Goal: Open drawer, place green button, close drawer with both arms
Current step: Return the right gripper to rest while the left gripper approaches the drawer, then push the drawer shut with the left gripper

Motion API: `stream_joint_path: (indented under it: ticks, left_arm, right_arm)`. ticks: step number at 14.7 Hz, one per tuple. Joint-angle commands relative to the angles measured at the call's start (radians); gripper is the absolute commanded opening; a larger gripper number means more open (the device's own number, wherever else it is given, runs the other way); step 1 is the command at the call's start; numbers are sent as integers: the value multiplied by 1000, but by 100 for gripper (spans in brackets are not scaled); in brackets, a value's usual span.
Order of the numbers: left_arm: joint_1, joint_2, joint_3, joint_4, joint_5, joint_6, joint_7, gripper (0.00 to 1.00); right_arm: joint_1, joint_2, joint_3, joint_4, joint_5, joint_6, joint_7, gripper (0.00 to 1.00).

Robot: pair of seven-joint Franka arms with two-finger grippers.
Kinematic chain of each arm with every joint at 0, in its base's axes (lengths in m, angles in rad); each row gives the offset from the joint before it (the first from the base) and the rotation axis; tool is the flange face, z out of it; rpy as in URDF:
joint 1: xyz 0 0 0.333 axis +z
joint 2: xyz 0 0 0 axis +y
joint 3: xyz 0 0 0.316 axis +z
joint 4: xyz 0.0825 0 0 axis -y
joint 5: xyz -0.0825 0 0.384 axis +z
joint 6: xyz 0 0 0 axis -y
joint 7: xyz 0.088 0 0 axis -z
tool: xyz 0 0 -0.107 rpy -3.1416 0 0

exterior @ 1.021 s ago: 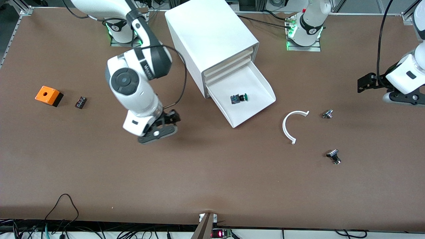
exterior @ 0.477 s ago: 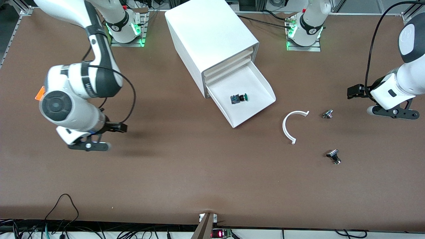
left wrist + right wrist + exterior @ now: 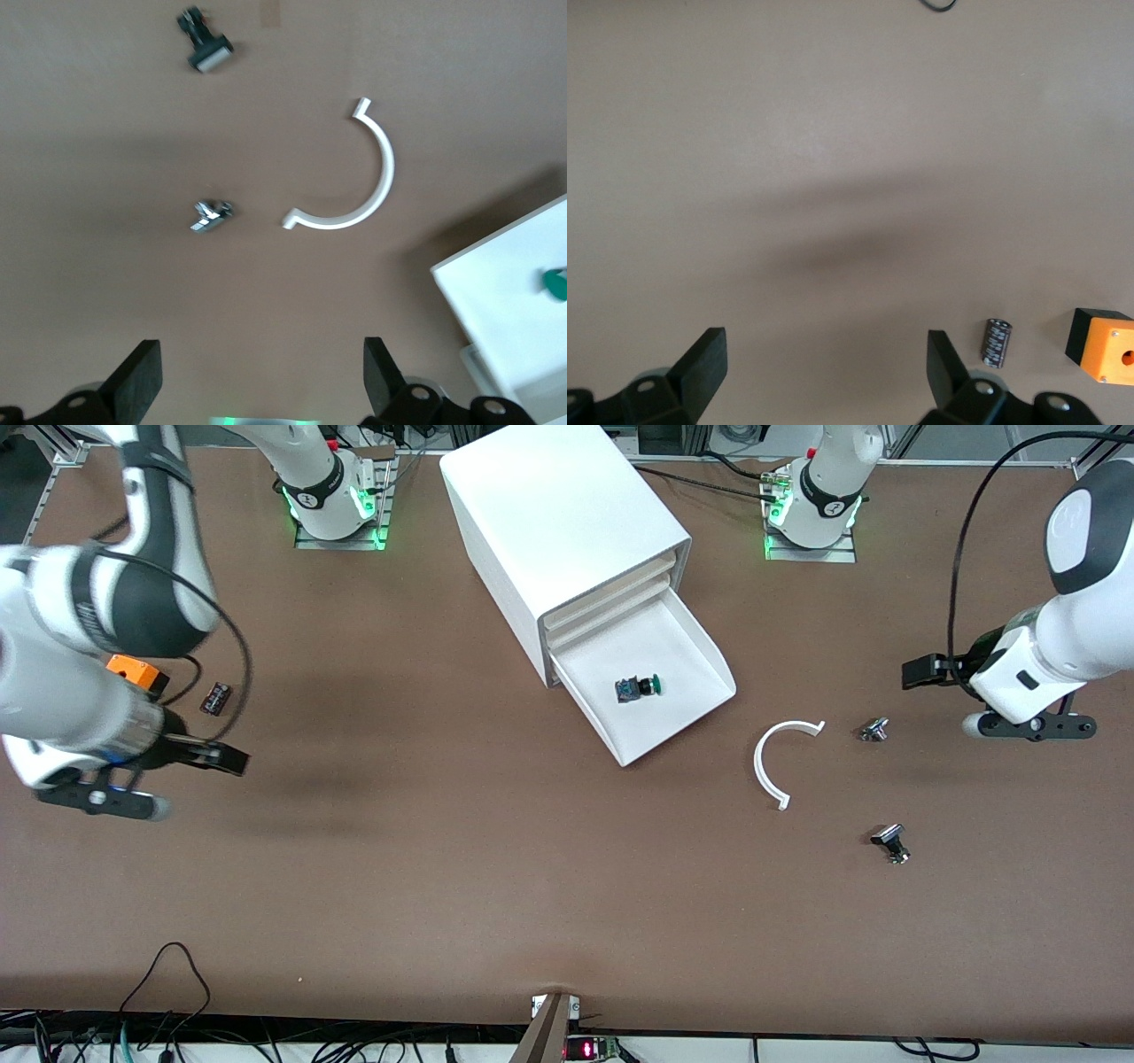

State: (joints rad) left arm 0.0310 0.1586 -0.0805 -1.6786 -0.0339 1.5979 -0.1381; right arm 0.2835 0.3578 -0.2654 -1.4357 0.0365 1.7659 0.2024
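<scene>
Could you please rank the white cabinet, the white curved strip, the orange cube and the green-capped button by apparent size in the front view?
1. White box cabinet
2. White curved plastic strip
3. Orange cube, partly hidden by the arm, so unsure against the next
4. Green-capped dark button

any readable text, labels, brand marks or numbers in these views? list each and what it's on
Nothing reads clearly.
Right arm: white lettering on the dark joint band, blurred, unreadable.
Arm bases: a small round mark on each black collar, too small to read.
Device at the table edge nearest the front camera: red lit display, characters too small to read.
Cabinet, drawer, button, orange cube: no text seen.
</scene>
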Motion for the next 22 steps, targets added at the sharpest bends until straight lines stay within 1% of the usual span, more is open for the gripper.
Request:
stream_joint_path:
  ticks: [1, 2, 3, 4, 5, 6, 8, 11, 13, 16, 18, 19, 21, 22]
  left_arm:
    - [-14, 41, -59, -38, -32, 77, -206, 100]
    - [-19, 51, -94, -64, -32, 127, -277, 100]
    - [-22, 68, -114, -85, -32, 172, -344, 100]
    - [-32, 87, -133, -108, -32, 227, -401, 100]
    - [-45, 101, -137, -140, -32, 299, -441, 100]
    - [-55, 116, -140, -176, -32, 380, -472, 100]
    - [-88, 159, -140, -229, -32, 534, -521, 100]
    - [-135, 222, -140, -257, -32, 677, -615, 100]
    - [-166, 262, -140, -279, -34, 761, -675, 100]
    - [-204, 298, -140, -329, -34, 876, -762, 100]
    - [-221, 315, -140, -346, -34, 916, -793, 100]
    - [-229, 322, -140, -346, -34, 918, -798, 100]
    - [-237, 322, -142, -348, -34, 918, -828, 100]
    - [-246, 320, -146, -357, -34, 916, -831, 100]
  right_arm:
    - [-133, -94, 145, -48, -7, -46, -14, 100]
    - [-157, -124, 159, -81, -9, -51, -14, 100]
    - [-164, -155, 161, -115, -10, -45, -18, 100]
    - [-167, -164, 158, -121, -10, -58, -40, 100]
    - [-167, -162, 157, -114, -16, -80, -75, 100]
    - [-168, -162, 155, -109, -29, -92, -146, 100]
    - [-168, -163, 149, -111, -24, -121, -288, 100]
    - [-168, -165, 144, -109, -30, -125, -291, 100]
    - [-168, -165, 138, -114, -40, -125, -249, 100]
    - [-168, -165, 126, -120, -44, -114, -239, 100]
    - [-167, -178, 127, -147, -50, -94, -238, 100]
    - [-167, -206, 126, -194, -50, -57, -247, 100]
    - [-167, -290, 124, -343, -50, 96, -299, 100]
    - [-168, -296, 123, -354, -46, 96, -308, 100]
